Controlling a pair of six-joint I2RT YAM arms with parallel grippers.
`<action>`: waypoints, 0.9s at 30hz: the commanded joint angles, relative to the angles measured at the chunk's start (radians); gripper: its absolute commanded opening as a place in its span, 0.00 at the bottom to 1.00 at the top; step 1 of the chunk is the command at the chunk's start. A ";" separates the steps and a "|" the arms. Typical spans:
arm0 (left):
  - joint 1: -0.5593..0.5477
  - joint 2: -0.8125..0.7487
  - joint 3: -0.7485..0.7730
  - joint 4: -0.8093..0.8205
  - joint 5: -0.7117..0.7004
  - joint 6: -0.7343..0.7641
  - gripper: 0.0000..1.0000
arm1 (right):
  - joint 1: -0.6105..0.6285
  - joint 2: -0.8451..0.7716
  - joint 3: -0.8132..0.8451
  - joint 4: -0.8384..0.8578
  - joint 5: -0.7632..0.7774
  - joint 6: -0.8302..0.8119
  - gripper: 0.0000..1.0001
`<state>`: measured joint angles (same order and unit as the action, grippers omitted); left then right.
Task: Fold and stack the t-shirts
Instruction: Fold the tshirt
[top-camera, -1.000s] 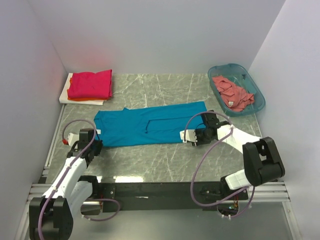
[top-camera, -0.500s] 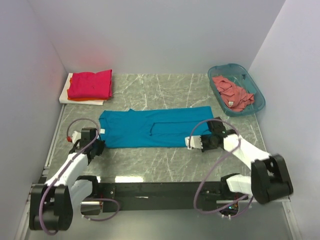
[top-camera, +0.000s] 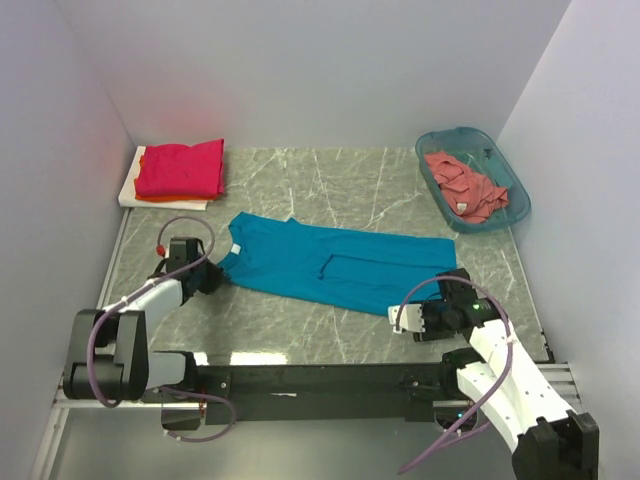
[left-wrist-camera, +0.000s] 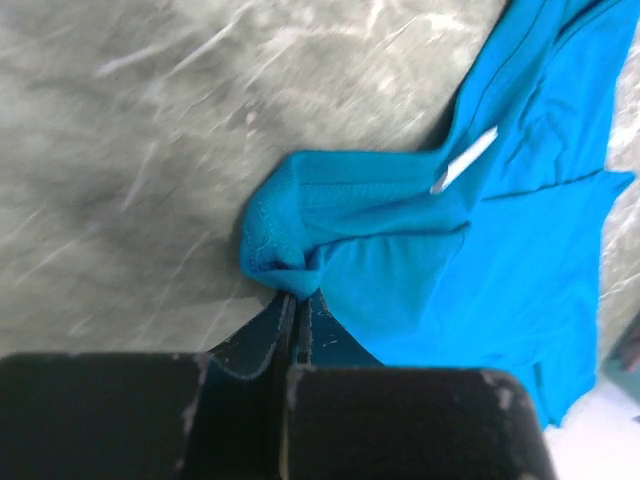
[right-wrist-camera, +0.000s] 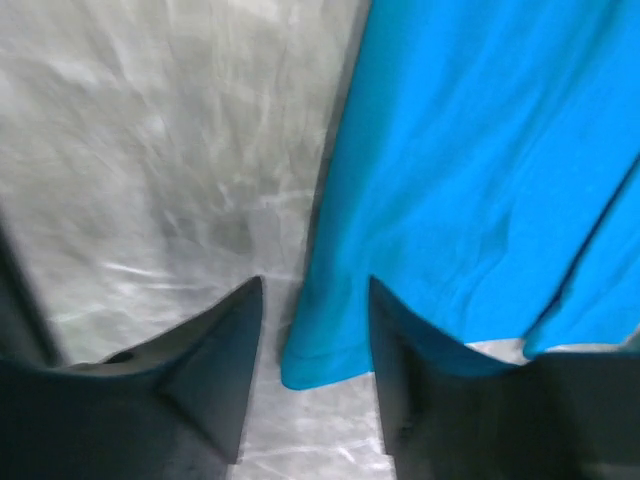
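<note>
The teal-blue t-shirt lies flat and slanted across the table, its left end farther back than its right end. My left gripper is shut on the bunched left corner of the shirt, with the fingers pressed together. My right gripper is open at the shirt's near right corner; in the right wrist view that corner lies on the table between the spread fingers, which do not pinch it. A folded magenta-red t-shirt lies on an orange one. The salmon-pink t-shirt is crumpled.
The folded stack rests on a flat white board at the back left corner. The salmon-pink shirt lies in a translucent teal plastic basket at the back right. White walls close in the left, back and right sides.
The teal-blue shirt has swung from level to slanted. Its left end moved right and back with my left gripper. My right gripper drew back toward the near right edge.
</note>
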<state>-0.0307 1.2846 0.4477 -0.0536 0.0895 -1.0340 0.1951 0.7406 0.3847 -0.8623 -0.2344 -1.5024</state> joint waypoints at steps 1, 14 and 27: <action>-0.003 -0.083 0.029 -0.106 -0.064 0.090 0.00 | -0.006 0.000 0.118 -0.090 -0.153 0.100 0.55; -0.002 -0.409 0.057 -0.104 -0.013 0.152 0.65 | -0.003 0.397 0.523 0.055 -0.585 0.602 0.66; -0.191 0.661 1.063 -0.686 -0.267 0.069 0.55 | -0.014 0.350 0.442 0.275 -0.490 0.820 0.64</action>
<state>-0.1612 1.8378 1.3182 -0.4450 0.0059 -0.9001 0.1913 1.1160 0.8444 -0.6472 -0.7422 -0.7288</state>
